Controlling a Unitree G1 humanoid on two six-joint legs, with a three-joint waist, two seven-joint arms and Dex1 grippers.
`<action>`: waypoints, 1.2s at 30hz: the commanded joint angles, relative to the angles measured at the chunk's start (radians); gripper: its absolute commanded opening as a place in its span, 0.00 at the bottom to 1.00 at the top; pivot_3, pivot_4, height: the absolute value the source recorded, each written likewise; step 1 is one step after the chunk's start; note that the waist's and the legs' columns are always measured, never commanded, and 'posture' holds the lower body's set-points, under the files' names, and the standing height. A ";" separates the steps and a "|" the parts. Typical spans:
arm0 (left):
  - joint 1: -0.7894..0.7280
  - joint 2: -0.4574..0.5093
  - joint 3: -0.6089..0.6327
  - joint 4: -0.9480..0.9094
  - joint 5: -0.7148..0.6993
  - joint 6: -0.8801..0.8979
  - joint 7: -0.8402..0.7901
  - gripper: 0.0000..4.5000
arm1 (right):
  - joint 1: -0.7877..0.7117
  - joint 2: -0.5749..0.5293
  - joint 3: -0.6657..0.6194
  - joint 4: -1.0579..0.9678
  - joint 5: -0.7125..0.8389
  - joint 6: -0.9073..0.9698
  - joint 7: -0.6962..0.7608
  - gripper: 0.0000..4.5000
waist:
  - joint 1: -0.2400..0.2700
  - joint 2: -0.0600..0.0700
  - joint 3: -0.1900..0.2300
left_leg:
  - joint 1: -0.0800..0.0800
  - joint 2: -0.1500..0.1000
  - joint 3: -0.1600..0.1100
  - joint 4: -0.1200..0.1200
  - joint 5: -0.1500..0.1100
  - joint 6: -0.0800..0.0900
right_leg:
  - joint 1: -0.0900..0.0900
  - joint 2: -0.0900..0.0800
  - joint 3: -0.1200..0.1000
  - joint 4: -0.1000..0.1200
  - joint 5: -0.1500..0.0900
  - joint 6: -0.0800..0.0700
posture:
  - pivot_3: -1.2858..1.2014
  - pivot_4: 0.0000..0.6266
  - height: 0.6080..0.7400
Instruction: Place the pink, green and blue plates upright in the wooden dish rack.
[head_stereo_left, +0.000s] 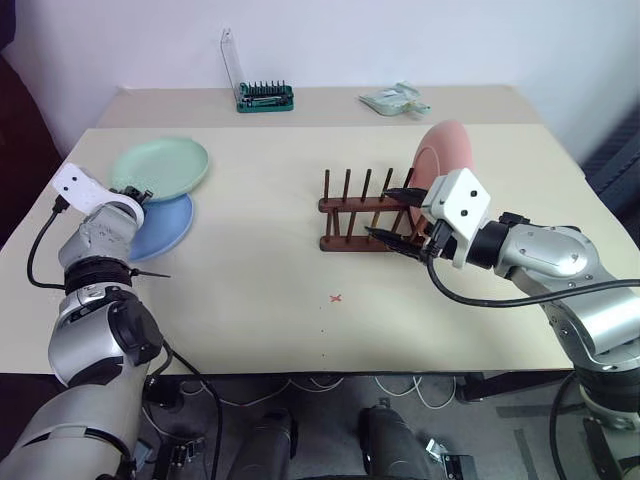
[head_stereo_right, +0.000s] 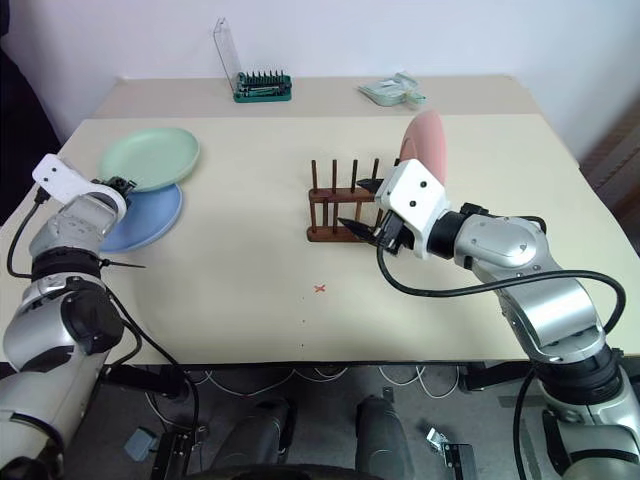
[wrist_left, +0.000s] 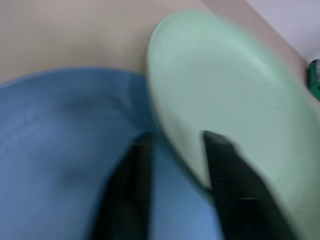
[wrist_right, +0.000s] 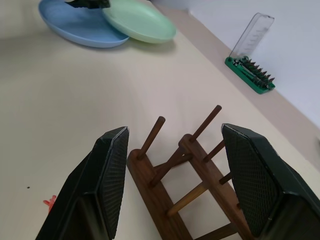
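Near table's left edge: left gripper (wrist_left: 172, 150) closing on green plate (head_stereo_left: 160, 167) rim; thin grip may slip onto blue plate (head_stereo_left: 160, 228). Right gripper (wrist_right: 172, 175) empty, jaws wide.

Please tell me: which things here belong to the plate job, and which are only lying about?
Job: pink plate, green plate, blue plate, wooden rack.
Lying about: green tool holder, small packet.
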 joint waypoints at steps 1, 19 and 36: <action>-0.026 0.029 0.005 0.005 -0.020 -0.018 -0.027 0.01 | -0.005 0.005 -0.042 -0.038 -0.003 -0.003 -0.005 0.67 | 0.000 0.000 0.000 | 0.000 0.000 0.000 0.000 0.000 0.000 | 0.000 0.000 0.000 0.000 0.000 0.000 | 0.52 0.24 1.00; 0.110 -0.107 0.000 -0.303 -0.111 -0.067 -0.063 0.20 | -0.019 0.027 -0.029 -0.020 -0.019 -0.018 0.013 0.67 | 0.000 -0.001 0.000 | 0.000 0.000 0.000 0.000 0.000 0.000 | 0.000 0.000 0.000 0.000 0.000 0.000 | 0.52 0.24 1.00; -0.056 -0.068 -0.070 -0.053 -0.049 -0.006 0.010 0.99 | -0.004 0.048 -0.029 -0.021 -0.041 -0.014 0.008 0.67 | 0.000 -0.003 0.001 | 0.000 0.000 0.000 0.000 0.000 0.000 | 0.000 0.000 0.000 0.001 0.000 0.000 | 0.52 0.24 1.00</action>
